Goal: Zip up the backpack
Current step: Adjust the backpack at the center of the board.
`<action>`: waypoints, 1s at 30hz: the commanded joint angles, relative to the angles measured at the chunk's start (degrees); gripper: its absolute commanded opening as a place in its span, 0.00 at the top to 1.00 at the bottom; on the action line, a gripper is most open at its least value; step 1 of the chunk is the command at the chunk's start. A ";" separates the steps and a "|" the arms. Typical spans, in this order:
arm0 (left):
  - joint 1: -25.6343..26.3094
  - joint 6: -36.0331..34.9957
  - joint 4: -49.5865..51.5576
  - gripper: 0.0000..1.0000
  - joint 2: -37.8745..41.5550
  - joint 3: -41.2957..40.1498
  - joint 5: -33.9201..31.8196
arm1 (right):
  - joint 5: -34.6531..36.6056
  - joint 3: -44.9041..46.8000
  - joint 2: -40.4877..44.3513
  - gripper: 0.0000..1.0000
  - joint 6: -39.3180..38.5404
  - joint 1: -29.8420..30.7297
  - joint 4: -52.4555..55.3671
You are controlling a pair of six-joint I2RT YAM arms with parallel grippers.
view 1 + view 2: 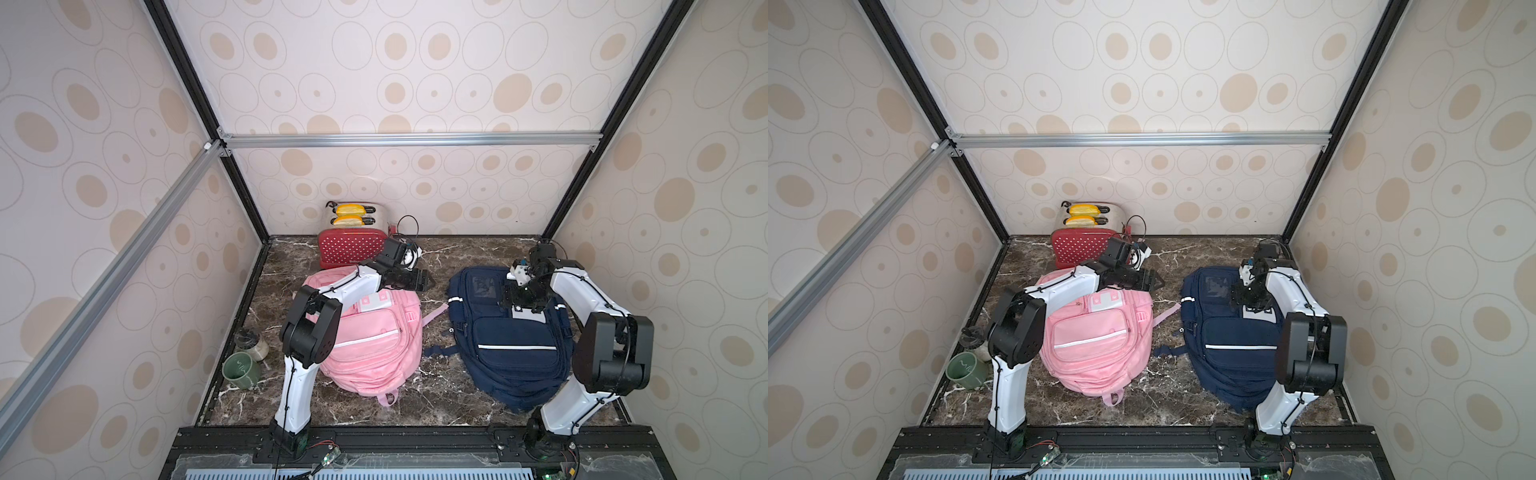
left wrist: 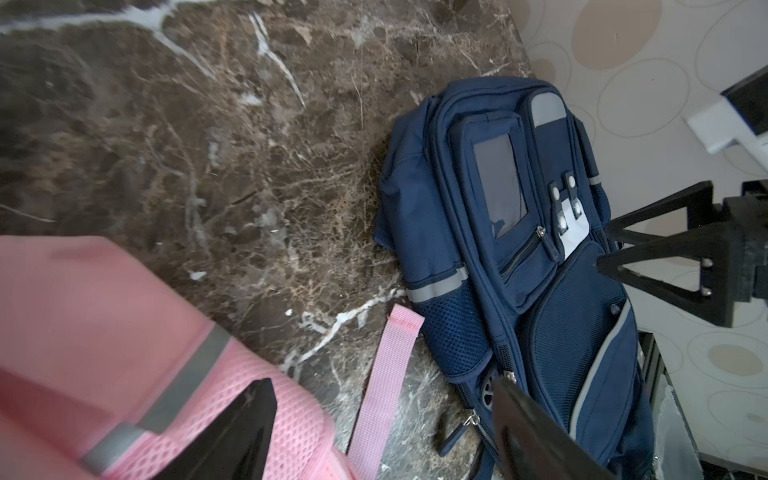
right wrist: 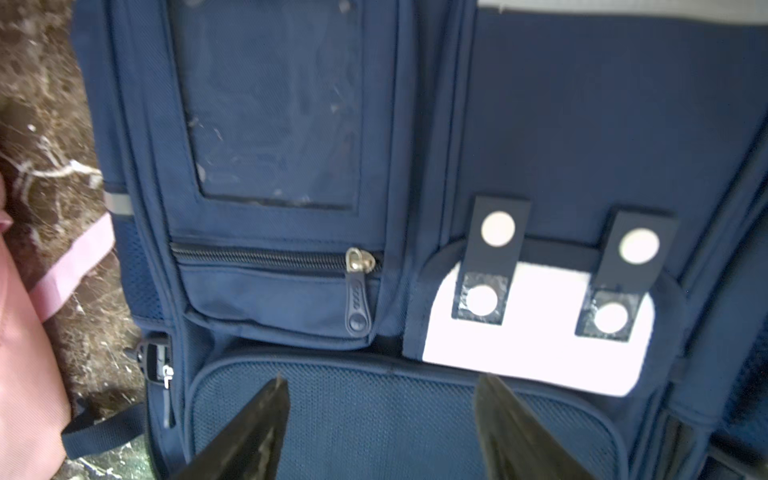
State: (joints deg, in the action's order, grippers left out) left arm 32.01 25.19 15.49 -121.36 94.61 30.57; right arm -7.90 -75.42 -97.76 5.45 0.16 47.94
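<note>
— How are the surface and the room laid out?
— A brown marbled desk (image 1: 436, 401) is enclosed on three sides by oval-patterned walls (image 1: 415, 83). The pink backpack (image 1: 374, 345) is laid on the left half and the navy backpack (image 1: 511, 357) on the right, with a bare strip between them. A red toaster (image 1: 353, 249) is set at the back wall, and a green mug (image 1: 241, 370) at the left edge.
— And the end effectors?
— The left end effector (image 1: 427, 279) is held above that strip, near the pink backpack's far corner, spread wide with nothing gripped. The right end effector (image 3: 382, 379) is poised over the navy backpack's mesh pocket, likewise parted and empty. In both wrist views a zip pull (image 3: 357, 307) can be made out, at one end of a small pocket's zip.
</note>
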 commanded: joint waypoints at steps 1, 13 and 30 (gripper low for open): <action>1.86 3.88 3.94 0.17 -2.45 3.02 0.38 | 1.66 1.41 0.86 0.24 -0.67 -0.22 2.64; 6.13 6.12 8.21 0.20 -7.75 8.91 -0.91 | 1.52 5.69 4.68 0.24 3.21 -0.17 2.15; 7.88 8.50 4.94 0.23 -15.82 16.86 3.66 | 10.92 17.62 20.23 0.22 8.80 -14.30 0.59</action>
State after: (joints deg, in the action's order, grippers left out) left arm 39.03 32.62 21.43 -136.18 108.53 32.71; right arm 1.50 -60.03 -78.32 12.53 -11.22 48.18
